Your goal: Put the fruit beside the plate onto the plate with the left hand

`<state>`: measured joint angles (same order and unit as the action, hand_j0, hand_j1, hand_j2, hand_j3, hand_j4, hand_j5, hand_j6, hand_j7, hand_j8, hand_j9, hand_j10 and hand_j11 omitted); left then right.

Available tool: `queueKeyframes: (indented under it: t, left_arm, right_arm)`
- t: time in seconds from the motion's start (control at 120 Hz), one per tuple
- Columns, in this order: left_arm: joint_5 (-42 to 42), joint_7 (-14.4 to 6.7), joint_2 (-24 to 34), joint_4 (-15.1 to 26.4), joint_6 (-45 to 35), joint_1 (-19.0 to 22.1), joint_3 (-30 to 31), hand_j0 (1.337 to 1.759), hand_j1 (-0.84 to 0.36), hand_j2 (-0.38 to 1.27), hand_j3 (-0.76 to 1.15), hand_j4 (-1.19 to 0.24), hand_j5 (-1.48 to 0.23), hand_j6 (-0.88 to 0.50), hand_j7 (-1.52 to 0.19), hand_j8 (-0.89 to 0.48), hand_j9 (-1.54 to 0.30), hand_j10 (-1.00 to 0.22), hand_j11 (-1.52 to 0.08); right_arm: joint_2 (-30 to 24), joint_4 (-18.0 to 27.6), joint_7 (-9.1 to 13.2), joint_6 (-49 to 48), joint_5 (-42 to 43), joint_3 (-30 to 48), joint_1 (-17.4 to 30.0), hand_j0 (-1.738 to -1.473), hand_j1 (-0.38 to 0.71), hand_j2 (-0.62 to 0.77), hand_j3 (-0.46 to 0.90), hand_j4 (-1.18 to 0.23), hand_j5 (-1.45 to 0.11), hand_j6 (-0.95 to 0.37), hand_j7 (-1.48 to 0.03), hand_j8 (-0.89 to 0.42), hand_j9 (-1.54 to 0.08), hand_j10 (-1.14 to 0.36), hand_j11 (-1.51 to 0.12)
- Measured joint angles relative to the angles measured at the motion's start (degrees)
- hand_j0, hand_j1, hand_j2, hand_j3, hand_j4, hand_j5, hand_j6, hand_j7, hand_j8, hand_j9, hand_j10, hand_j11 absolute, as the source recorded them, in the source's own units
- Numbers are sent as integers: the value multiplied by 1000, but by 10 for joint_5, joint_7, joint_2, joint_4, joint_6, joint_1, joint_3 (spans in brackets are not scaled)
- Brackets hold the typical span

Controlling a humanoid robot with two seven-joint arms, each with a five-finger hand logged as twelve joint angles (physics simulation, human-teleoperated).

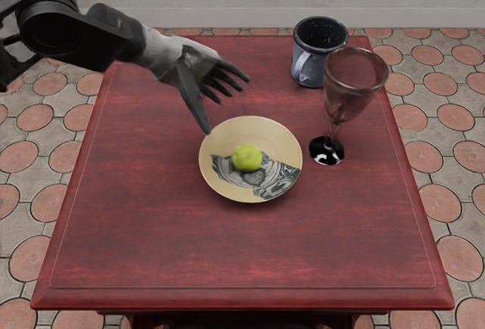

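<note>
A small green fruit (246,158) lies on the round tan plate (258,130) near the middle of the red table, over the plate's dark patterned part. My left hand (211,85) hovers above and to the upper left of the plate, fingers spread and holding nothing. Its thumb points down toward the plate's left rim. The hand is apart from the fruit.
A dark mug (318,51) stands at the table's back right. Next to it, right of the plate, stands a tall wine glass (347,101). The red table (151,223) sits on a floor of round tiles.
</note>
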<state>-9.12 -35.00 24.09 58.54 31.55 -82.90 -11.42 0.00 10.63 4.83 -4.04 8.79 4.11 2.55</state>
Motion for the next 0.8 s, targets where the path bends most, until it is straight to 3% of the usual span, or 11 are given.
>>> queueKeyframes:
  t: [0.167, 0.458, 0.8]
  left_arm:
    - [89, 0, 71, 0, 28, 82, -110, 1658, 292, 21, 0, -55, -71, -54, -70, -41, -70, -46, -71]
    - [210, 0, 217, 0, 34, 222, -140, 1658, 335, 5, 0, -12, -17, -11, -17, -8, -17, -10, -17]
    - [299, 0, 307, -4, 35, 258, -141, 1658, 346, 0, 0, 0, -3, 1, -3, 1, -3, 0, -3]
  right_arm:
    - [0, 0, 0, 0, 0, 0, 0, -1658, -325, -4, 0, -20, -26, -21, -26, -20, -26, -20, -26]
    - [0, 0, 0, 0, 0, 0, 0, -1658, -325, -4, 0, -20, -26, -20, -26, -20, -26, -20, -26]
    - [0, 0, 0, 0, 0, 0, 0, -1658, -325, -4, 0, -20, -26, -20, -26, -20, -26, -20, -26]
